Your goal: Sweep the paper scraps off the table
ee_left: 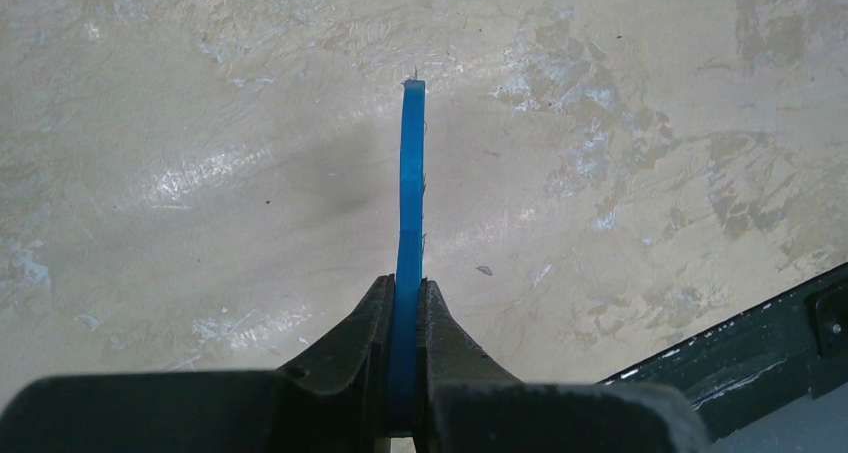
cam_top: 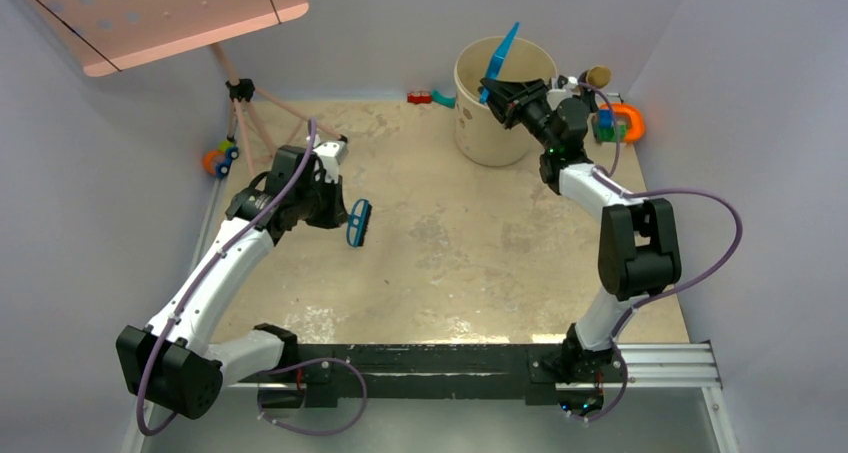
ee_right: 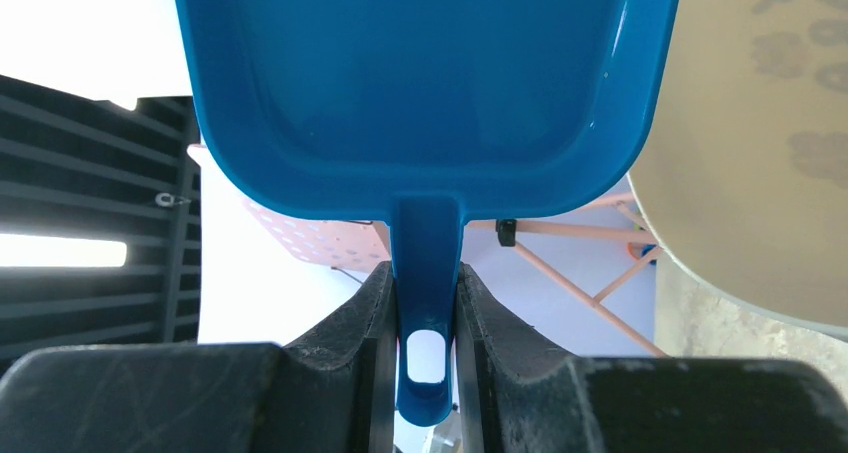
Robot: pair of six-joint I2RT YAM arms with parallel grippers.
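Table [cam_top: 450,273]: brush [cam_top: 359,223] mid-left; dustpan [cam_top: 503,55] over far-edge bucket [cam_top: 492,133].

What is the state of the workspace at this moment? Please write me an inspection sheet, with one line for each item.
Surface: table is beige, worn and white-stained.
Job's things: paper scraps, nothing seen; blue dustpan tipped up at the mouth of the cream bucket, its pan looks empty; blue brush over the table's left half.
Clutter: small plastic toys along the far edge and by the left edge.
Grippers: left gripper shut on the brush; right gripper shut on the dustpan's handle.
Cables: purple cables loop beside both arms.
Surroundings: pink perforated board on thin legs, far left; pale walls.
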